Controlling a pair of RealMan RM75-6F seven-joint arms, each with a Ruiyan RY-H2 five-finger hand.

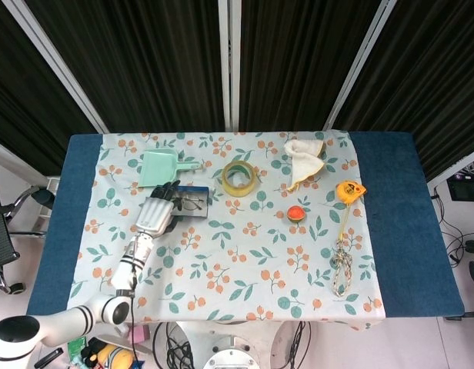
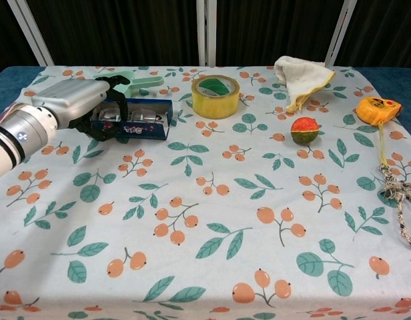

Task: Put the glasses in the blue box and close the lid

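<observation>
The blue box [image 2: 144, 127] sits at the table's left rear, just in front of the green dustpan. Its lid is tipped up steeply, printed side facing the chest view. The glasses [image 2: 144, 113] lie inside the box, showing just above the lid's upper edge. In the head view the box [image 1: 195, 192] is a grey rectangle with a blue rear edge, with the glasses [image 1: 190, 204] beside the fingers. My left hand [image 2: 73, 100] grips the lid's left end, fingers curled over its top and thumb underneath; the head view shows the same hand [image 1: 154, 215]. The right hand is out of both views.
A green dustpan [image 2: 135, 81] lies right behind the box. A yellow tape roll [image 2: 215, 97] stands to its right. Further right are a white cloth [image 2: 297, 75], a red-green fruit [image 2: 303, 131], a yellow tape measure [image 2: 377, 110] and a rope [image 2: 399, 193].
</observation>
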